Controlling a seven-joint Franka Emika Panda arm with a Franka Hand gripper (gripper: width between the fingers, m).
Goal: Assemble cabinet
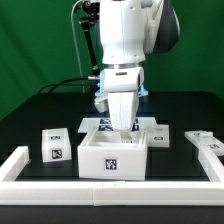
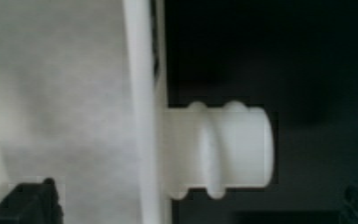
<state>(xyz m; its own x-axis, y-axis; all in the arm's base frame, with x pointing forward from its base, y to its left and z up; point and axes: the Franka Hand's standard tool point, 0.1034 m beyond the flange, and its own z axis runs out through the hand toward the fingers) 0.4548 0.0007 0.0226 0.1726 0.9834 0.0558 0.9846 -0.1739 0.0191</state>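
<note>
The cabinet body (image 1: 112, 153), a white box with a marker tag on its front, stands at the front centre of the table. My gripper (image 1: 121, 124) reaches down into its open top, so the fingertips are hidden in the exterior view. In the wrist view a white cabinet wall (image 2: 60, 110) fills one side and a white ribbed round knob (image 2: 222, 146) sticks out from its edge. One dark fingertip (image 2: 28, 204) shows over the wall, and the other is faint at the far corner. The jaws stand wide apart and straddle the wall's edge and the knob without touching them.
A small white tagged block (image 1: 53, 145) stands at the exterior view's left and another (image 1: 205, 140) at its right. The marker board (image 1: 155, 126) lies behind the body. A long low white rail (image 1: 20, 166) borders the front and both sides.
</note>
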